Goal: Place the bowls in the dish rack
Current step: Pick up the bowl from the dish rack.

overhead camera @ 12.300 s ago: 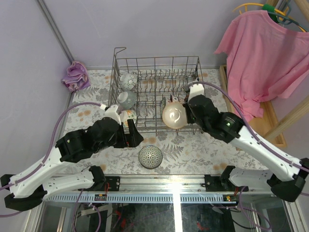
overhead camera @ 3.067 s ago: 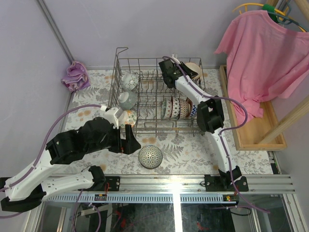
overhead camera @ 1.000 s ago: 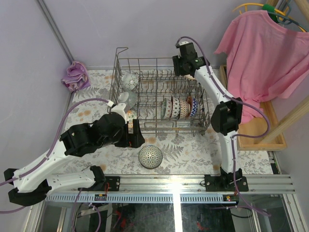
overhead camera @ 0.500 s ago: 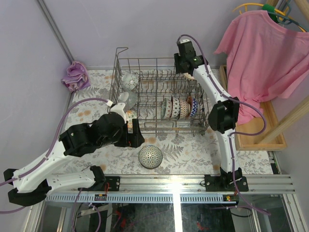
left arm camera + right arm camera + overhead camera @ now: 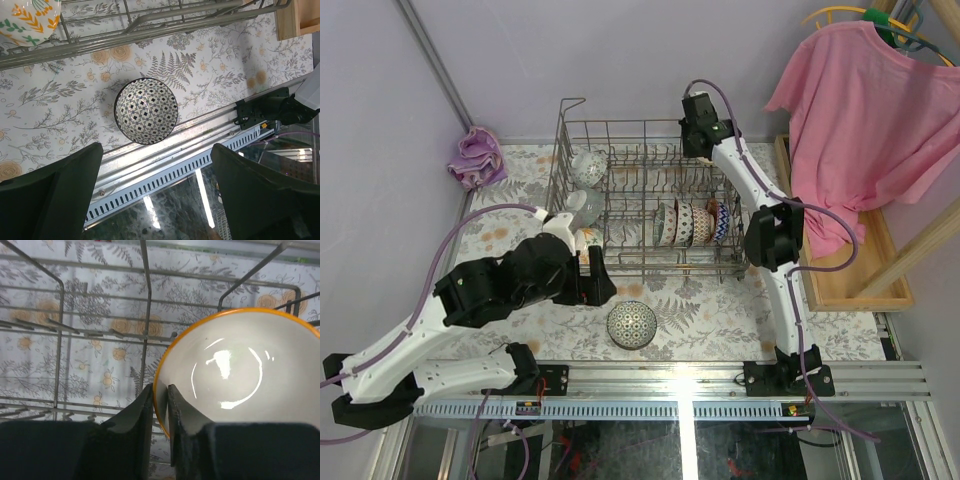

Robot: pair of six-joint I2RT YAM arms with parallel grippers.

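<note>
The grey wire dish rack (image 5: 650, 264) stands at the back of the table. Four bowls stand on edge in a row (image 5: 688, 222) inside it, and others sit along its left side (image 5: 583, 206). My right gripper (image 5: 697, 128) reaches into the rack's back right corner. In the right wrist view the gripper (image 5: 160, 389) is shut on the rim of a white bowl with an orange edge (image 5: 235, 370), above the rack wires (image 5: 145, 315). A black-and-white patterned bowl (image 5: 632, 324) (image 5: 146, 111) lies on the table in front of the rack. My left gripper (image 5: 596, 277) (image 5: 156, 150) hovers open above it.
A crumpled pink cloth (image 5: 475, 157) lies at the back left. A pink shirt (image 5: 860, 110) hangs at the right over a wooden tray (image 5: 840, 285). A metal rail (image 5: 670, 378) runs along the near table edge. A floral bowl (image 5: 30, 20) shows behind the rack's front wire.
The right gripper's jaws have shut onto the white bowl's rim, and that arm has shifted slightly left. The left arm has barely moved and stays open.
</note>
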